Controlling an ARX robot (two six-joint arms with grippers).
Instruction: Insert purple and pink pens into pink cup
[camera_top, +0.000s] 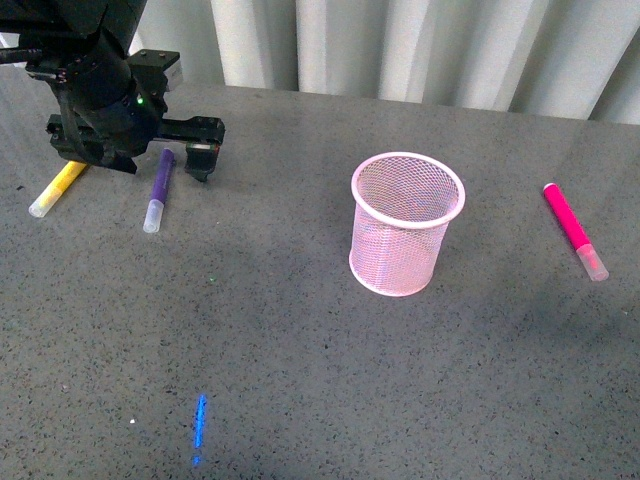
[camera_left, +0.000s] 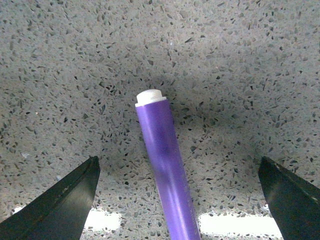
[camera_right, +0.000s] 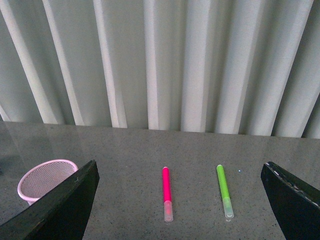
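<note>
Grey table (camera_top: 420, 400), speckled with dark flecks all over. Purple pen (camera_top: 160, 186) is deep violet with a white end (translucent cap too). Pink pen (camera_top: 566, 218) is bright magenta, pink cup (camera_top: 405, 225) is pale pink mesh. Yellow marker (camera_top: 60, 186), lime green marker (camera_right: 223, 185).

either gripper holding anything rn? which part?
Nothing is held. Left gripper is open, fingers either side of the purple pen, not touching; the pen lies on the table. Right gripper is open and empty.

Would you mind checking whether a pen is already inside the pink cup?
No; in the front view the pink cup is empty, while the purple pen and the pink pen both lie on the table.
</note>
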